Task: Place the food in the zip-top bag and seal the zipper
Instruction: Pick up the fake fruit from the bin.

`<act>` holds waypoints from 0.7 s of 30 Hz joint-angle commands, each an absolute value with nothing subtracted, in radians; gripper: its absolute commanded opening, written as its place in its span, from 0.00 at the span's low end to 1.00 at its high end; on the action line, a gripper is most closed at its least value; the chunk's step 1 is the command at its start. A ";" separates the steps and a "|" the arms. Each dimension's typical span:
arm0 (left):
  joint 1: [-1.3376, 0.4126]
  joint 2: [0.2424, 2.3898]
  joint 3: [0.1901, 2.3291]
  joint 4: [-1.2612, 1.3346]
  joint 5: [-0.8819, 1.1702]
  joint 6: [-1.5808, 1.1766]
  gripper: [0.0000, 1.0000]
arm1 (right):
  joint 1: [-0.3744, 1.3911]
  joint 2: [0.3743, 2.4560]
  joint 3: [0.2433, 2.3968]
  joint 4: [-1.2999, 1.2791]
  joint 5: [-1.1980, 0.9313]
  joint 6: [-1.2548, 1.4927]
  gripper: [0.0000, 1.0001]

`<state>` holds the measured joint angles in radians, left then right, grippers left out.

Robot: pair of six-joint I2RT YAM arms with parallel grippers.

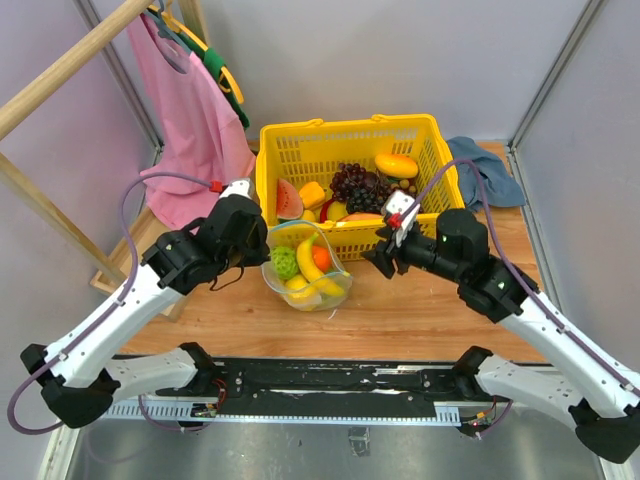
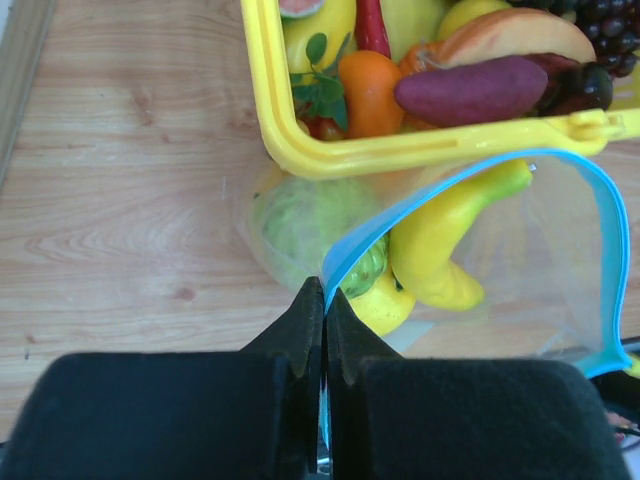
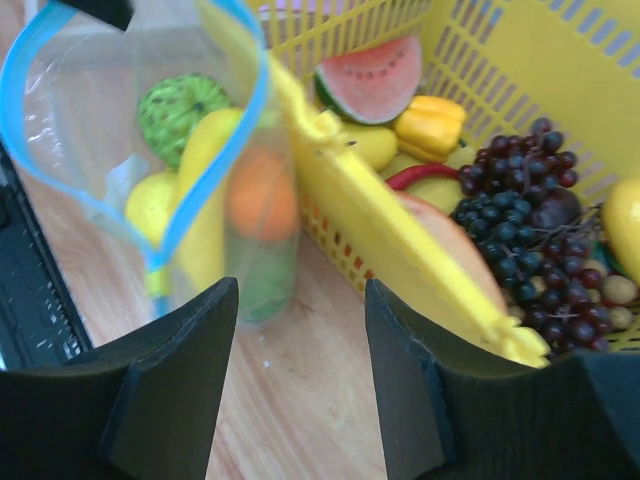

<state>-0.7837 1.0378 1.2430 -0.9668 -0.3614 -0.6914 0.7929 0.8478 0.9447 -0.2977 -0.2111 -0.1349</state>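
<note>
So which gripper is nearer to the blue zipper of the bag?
Left. The left gripper is shut on the zipper at one end of the bag's mouth. The right gripper is open and apart from it, in front of the yellow basket.

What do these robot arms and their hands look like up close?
The left arm and right arm are white tubes with black joints; a purple cable loops along each. The left hand and right hand each have two wedge-shaped black fingers.
</note>
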 commanded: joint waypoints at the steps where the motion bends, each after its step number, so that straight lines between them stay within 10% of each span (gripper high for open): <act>1: -0.733 1.062 1.304 -0.904 -0.348 -0.618 0.00 | 0.679 0.931 1.088 -0.409 -0.288 -0.128 0.55; 21: -0.606 1.101 1.295 -0.813 -0.181 -0.504 0.00 | 0.369 1.548 1.411 -0.269 0.038 -0.381 0.60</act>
<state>-0.6209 1.1156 1.2808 -0.8833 -0.2058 -0.5343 0.3901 1.4601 1.3445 -0.3832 -0.0654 -0.2447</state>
